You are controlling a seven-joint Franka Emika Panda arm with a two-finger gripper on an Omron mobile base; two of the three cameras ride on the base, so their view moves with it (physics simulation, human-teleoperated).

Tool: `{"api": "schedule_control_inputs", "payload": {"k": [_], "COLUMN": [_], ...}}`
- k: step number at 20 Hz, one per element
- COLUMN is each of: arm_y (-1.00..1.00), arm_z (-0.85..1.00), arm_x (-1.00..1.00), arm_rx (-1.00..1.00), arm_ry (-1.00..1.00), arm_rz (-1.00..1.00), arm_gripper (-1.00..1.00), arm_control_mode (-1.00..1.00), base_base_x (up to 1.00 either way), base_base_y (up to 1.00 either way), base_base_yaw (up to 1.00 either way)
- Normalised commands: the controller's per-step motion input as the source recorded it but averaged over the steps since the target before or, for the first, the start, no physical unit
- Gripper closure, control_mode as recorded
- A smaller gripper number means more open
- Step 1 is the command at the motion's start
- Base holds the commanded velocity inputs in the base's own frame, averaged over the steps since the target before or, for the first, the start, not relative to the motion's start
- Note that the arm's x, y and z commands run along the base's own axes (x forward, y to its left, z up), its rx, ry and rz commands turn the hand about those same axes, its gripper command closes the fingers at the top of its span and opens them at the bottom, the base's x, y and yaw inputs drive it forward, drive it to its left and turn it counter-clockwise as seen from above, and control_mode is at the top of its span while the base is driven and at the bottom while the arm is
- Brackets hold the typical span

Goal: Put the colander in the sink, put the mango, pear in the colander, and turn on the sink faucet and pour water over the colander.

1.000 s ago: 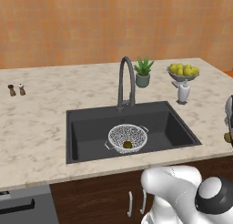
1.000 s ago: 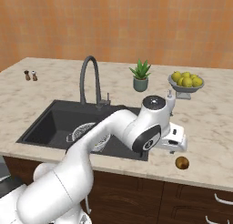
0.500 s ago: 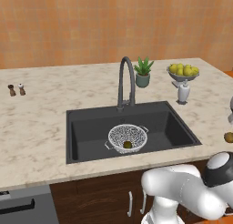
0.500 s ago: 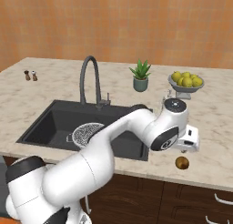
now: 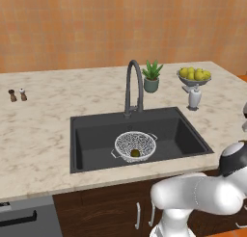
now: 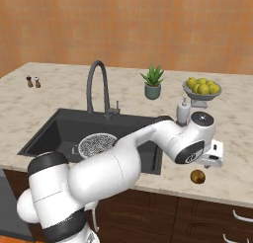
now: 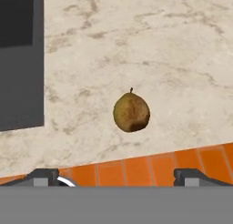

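Note:
The colander (image 5: 135,145) (image 6: 97,143) sits in the dark sink (image 5: 91,135) (image 6: 54,131), below the gooseneck sink faucet (image 5: 133,82) (image 6: 96,84). A small yellow-green mango (image 5: 135,153) lies inside the colander. No water runs from the faucet. The brown pear (image 6: 198,176) (image 7: 131,112) rests on the counter right of the sink, close to the front edge. My gripper (image 6: 211,162) (image 7: 117,175) hovers just above and beside the pear, open, with nothing between its fingers.
Along the back of the counter stand a potted plant (image 5: 152,77), a footed bowl of yellow fruit (image 5: 194,76) and a soap dispenser (image 5: 194,97). Salt and pepper shakers (image 5: 17,94) stand far left. Orange floor shows past the counter edge in the hand view.
My arm has swung to the right, from the sink's right side out over the counter above the pear. The gripper stayed open. Colander and mango have not moved.

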Motion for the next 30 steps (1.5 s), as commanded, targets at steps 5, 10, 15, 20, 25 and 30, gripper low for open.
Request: {"api": "schedule_control_inputs", "payload": {"k": [5, 10, 15, 20, 25, 30], "arm_y": [-0.18, -0.11, -0.15, -0.09, -0.09, 0.0], "arm_z": [-0.4, -0.42, -0.32, -0.2, -0.24, -0.25], "arm_x": [0.28, 0.23, 0.29, 0.03, 0.0, 0.0], "arm_rx": [0.0, 0.0, 0.0, 0.0, 0.0, 0.0], "arm_ry": [0.0, 0.0, 0.0, 0.0, 0.0, 0.0], "arm_rz": [0.0, 0.0, 0.0, 0.0, 0.0, 0.0], "arm_gripper": [-1.0, -1.0, -1.0, -1.0, -1.0, -1.0], "arm_control_mode": [-1.0, -1.0, -1.0, -1.0, -1.0, -1.0], "base_base_x": [0.0, 0.0, 0.0, 0.0, 0.0, 0.0], "base_base_y": [0.0, 0.0, 0.0, 0.0, 0.0, 0.0], "base_base_yaw": [0.0, 0.0, 0.0, 0.0, 0.0, 0.0]}}
